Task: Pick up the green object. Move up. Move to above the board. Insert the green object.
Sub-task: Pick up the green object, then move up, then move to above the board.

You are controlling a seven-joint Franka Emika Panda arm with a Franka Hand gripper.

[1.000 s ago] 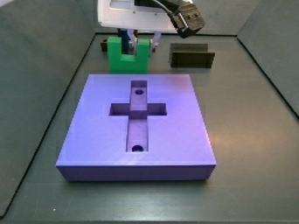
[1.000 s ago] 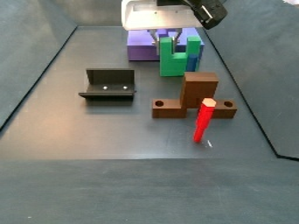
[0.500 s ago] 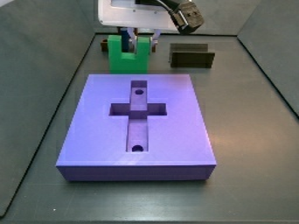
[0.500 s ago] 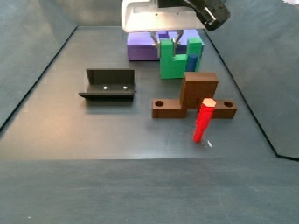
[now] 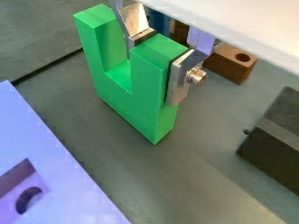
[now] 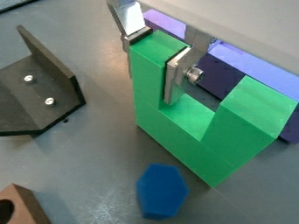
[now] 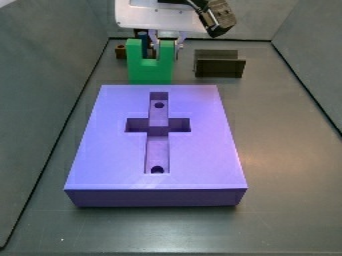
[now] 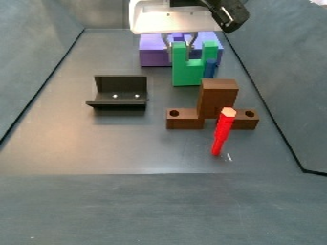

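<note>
Since a second ago: green object slightly to the side, moved with pincer. Board flat on table, cross recess up, free for insertion. Green object beyond board's far edge, upright, one upright clamped between silver fingers, pincer clenched on it, likely so the rest hangs free. Fixture, brown block well apart.

Dark grey matte floor, faint scuffs. 2 thin dark lines run along floor sides in both side views. Grey walls behind. Soft even light.
</note>
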